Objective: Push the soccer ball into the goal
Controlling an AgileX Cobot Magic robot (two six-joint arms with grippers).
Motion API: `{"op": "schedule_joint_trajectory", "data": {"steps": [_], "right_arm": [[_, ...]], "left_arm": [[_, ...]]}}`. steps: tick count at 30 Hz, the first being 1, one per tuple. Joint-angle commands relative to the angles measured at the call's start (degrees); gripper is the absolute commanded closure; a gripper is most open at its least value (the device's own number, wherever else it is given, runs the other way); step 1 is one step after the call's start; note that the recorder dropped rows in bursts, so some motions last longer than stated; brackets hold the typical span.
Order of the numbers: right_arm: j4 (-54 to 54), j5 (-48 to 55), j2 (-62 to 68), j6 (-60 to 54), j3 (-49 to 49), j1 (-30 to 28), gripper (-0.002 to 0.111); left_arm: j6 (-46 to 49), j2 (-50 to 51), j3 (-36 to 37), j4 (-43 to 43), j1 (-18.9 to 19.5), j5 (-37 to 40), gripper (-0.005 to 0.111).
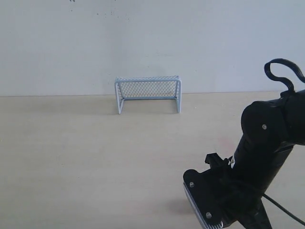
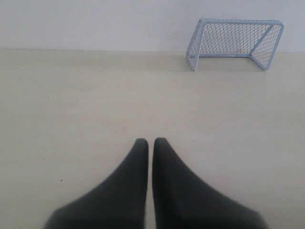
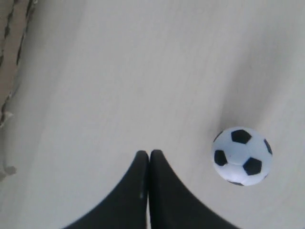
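White-and-black soccer ball [image 3: 242, 156] rests on the surface [image 3: 119, 71] just beside your right claw [image 3: 148, 155], pressed together, presumably as one pushing blade; the goal [image 1: 148, 94] stands well apart.

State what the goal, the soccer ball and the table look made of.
The goal: thin white bars, probably plastic or painted metal; fine netting. The soccer ball: smooth, matte skin, perhaps foam or rubber. The table: pale, faintly streaked, likely wood-look laminate.

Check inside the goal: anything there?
Nothing inside the goal, only netting and table. The soccer ball lies beside the shut right end effector, out of sight in the exterior view.
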Motion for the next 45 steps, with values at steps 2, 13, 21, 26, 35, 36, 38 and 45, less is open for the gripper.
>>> {"op": "schedule_joint_trajectory", "data": {"steps": [2,13,21,26,35,36,38,45], "right_arm": [[0.49,-1.05,-0.13,-0.22,0.11,0.10,0.109],[2.46,-2.51,-0.02,-0.93,0.11,0.10,0.109],[2.30,-2.72,3.92,-1.72,0.11,0.10,0.109],[2.34,-1.49,3.59,-1.72,0.11,0.10,0.109],[1.16,-6.42,4.64,-0.69,-1.37,-0.01,0.109],[-0.56,-12.05,5.64,-1.29,-3.06,-0.14,0.109],[-9.82,-32.85,6.78,2.03,-8.35,-1.14,0.109],[-7.43,-43.83,-0.38,14.14,-10.16,-0.88,0.109]], "left_arm": [[-0.01,-0.06,0.22,0.05,0.00,-0.09,0.102],[-0.01,-0.06,0.22,0.05,0.00,-0.09,0.102],[-0.01,-0.06,0.22,0.05,0.00,-0.09,0.102],[-0.01,-0.06,0.22,0.05,0.00,-0.09,0.102],[-0.01,-0.06,0.22,0.05,0.00,-0.09,0.102],[-0.01,-0.06,0.22,0.05,0.00,-0.09,0.102],[-0.01,-0.06,0.22,0.05,0.00,-0.09,0.102],[-0.01,-0.06,0.22,0.05,0.00,-0.09,0.102]]}}
